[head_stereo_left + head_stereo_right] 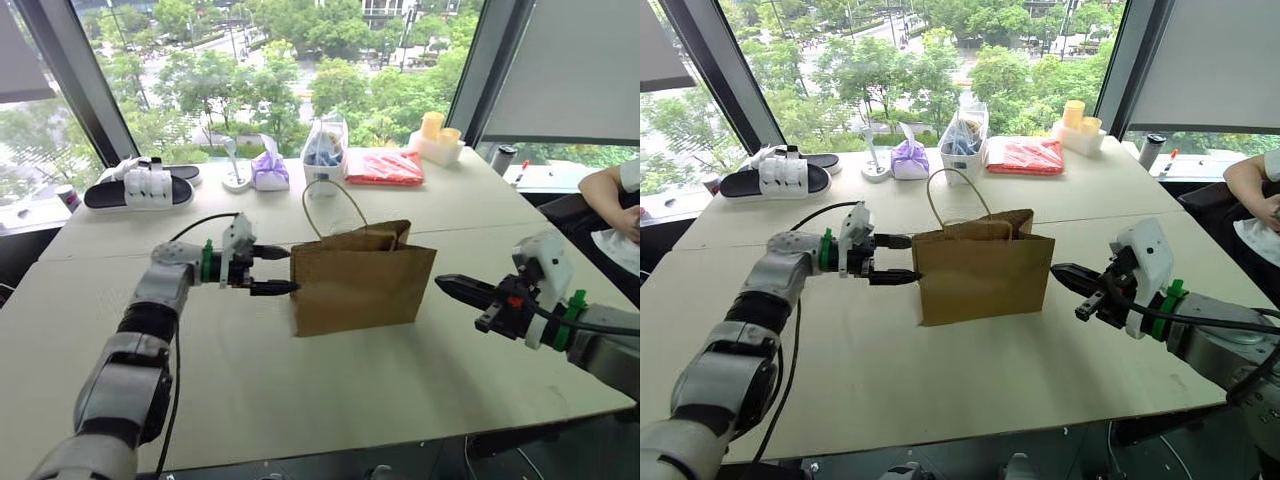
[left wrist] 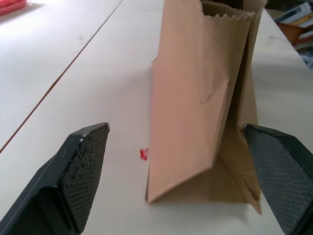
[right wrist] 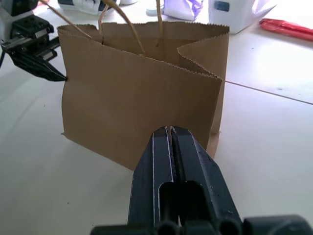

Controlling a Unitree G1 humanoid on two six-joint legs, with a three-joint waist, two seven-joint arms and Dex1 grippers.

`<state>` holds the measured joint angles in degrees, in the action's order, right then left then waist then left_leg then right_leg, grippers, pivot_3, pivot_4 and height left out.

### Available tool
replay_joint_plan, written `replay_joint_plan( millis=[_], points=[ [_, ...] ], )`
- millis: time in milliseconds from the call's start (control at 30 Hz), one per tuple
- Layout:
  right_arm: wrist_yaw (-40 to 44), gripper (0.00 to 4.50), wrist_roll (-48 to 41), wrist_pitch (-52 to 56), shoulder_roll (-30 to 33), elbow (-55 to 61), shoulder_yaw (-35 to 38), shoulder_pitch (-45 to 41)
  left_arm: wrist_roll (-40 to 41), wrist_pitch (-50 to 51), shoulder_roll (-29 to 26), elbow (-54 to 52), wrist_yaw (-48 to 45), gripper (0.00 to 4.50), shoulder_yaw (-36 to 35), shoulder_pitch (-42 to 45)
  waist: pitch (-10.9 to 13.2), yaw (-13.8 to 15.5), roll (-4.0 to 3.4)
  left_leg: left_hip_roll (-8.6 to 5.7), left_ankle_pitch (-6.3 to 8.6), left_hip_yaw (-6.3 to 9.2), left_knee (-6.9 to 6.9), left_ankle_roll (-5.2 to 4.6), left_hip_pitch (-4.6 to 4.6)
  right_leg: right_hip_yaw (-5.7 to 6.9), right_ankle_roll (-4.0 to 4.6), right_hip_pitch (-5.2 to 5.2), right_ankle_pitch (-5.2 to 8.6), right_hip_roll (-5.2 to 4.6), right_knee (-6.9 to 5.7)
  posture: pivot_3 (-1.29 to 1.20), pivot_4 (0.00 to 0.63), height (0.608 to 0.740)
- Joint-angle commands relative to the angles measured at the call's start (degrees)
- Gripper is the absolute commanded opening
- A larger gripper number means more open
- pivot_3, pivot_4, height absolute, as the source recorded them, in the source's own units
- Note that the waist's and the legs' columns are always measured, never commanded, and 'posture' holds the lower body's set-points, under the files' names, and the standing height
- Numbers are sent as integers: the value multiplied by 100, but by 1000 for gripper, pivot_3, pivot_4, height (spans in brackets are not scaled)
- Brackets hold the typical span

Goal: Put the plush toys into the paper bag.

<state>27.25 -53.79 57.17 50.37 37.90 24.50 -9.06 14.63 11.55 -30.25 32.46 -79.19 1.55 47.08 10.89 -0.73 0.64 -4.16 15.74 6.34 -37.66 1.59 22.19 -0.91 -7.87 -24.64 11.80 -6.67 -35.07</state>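
Observation:
The brown paper bag [image 1: 362,280] stands upright in the middle of the table, its mouth open and its cord handles [image 1: 334,205] raised. My left gripper [image 1: 291,270] is open just beside the bag's left side, pointing at it; in the left wrist view its fingers [image 2: 83,161] stand wide apart on either side of the bag's narrow side [image 2: 195,112], holding nothing. My right gripper [image 1: 442,283] is shut and empty, a short way off the bag's right side, pointing at it [image 3: 171,131]. The plush toys are hidden or out of view.
Along the far edge by the window lie black-and-white slippers [image 1: 140,188], a purple pouch [image 1: 270,172], a clear plastic bag with blue contents [image 1: 325,150], a red packet [image 1: 385,167] and a white box with yellow cups [image 1: 437,140]. A person's arm [image 1: 610,190] rests at the far right.

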Motion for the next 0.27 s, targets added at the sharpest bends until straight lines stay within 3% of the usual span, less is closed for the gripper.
replay_joint_plan(
  millis=[33,100,267],
  points=[
    [438,0,371,-419,222,-190,-179,19,671,1366,-497,-2326,688,4482,-612,-887,0,-19,0,3,2,9,0,-2,1,-4,0,-2,0,0,1,0,150,740],
    [620,0,498,-557,266,-363,-304,-1,994,1966,-575,-3285,1105,4482,-828,-1380,0,-8,0,8,5,11,0,-6,-1,-10,-1,-3,0,-1,1,0,150,740],
    [980,0,791,-786,346,-668,-570,-51,1483,2724,-596,-4548,1855,4482,-1100,-2100,0,80,0,6,5,10,-24,-5,1,-7,-1,8,0,-3,0,0,150,740]
  ],
)
